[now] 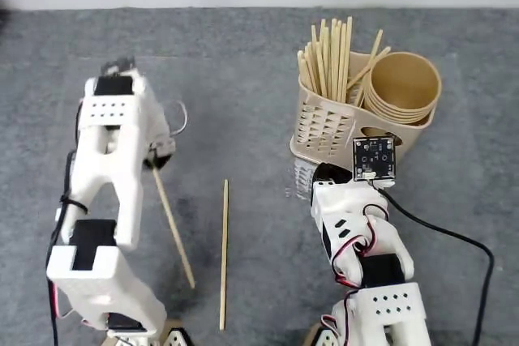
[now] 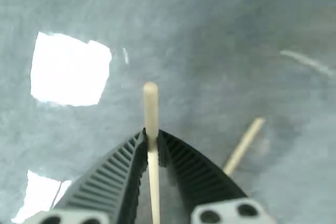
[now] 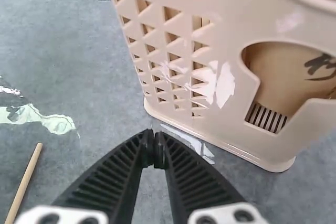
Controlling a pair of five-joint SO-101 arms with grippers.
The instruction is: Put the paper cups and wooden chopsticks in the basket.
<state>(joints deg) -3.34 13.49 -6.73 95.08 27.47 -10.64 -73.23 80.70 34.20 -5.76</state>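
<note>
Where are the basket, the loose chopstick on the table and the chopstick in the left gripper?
basket (image 1: 324,131), high view, latticed front wall.
loose chopstick (image 1: 224,255), high view, middle of shaft.
gripped chopstick (image 2: 151,109), left wrist view, shaft near its rounded tip.

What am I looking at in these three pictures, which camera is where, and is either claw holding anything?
Two small white robot arms, the left arm and the right arm, stand at a grey table. One picture looks down from above. The other two come from a camera on each arm's wrist, looking along its black gripper. The left gripper is shut on a wooden chopstick. A second chopstick lies loose on the table between the arms. The right gripper is shut on nothing, close before the beige basket, which holds stacked paper cups and a bundle of chopsticks.
</note>
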